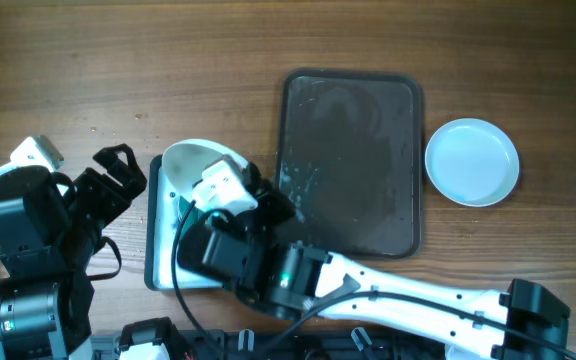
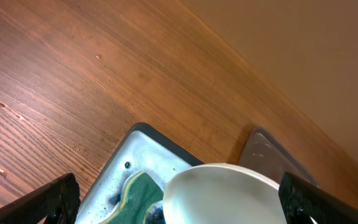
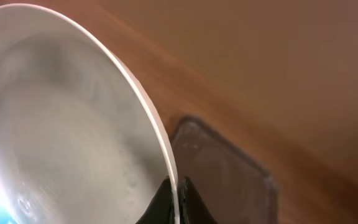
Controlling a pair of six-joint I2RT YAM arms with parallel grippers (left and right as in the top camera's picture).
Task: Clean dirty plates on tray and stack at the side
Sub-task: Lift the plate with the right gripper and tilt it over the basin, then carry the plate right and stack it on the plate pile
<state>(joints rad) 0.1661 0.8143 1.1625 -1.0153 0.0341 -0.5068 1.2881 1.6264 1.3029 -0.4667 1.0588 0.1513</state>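
My right gripper is shut on the rim of a white plate, holding it tilted above the soapy wash tray; the plate fills the left of the right wrist view and shows in the left wrist view. A green sponge lies in the suds under it. My left gripper is open and empty, just left of the wash tray. The dark tray is bare, with wet streaks. A clean white plate lies on the table to its right.
The right arm stretches along the front edge of the table, from bottom right to the wash tray. The left arm base stands at the front left. Bare wooden table lies behind.
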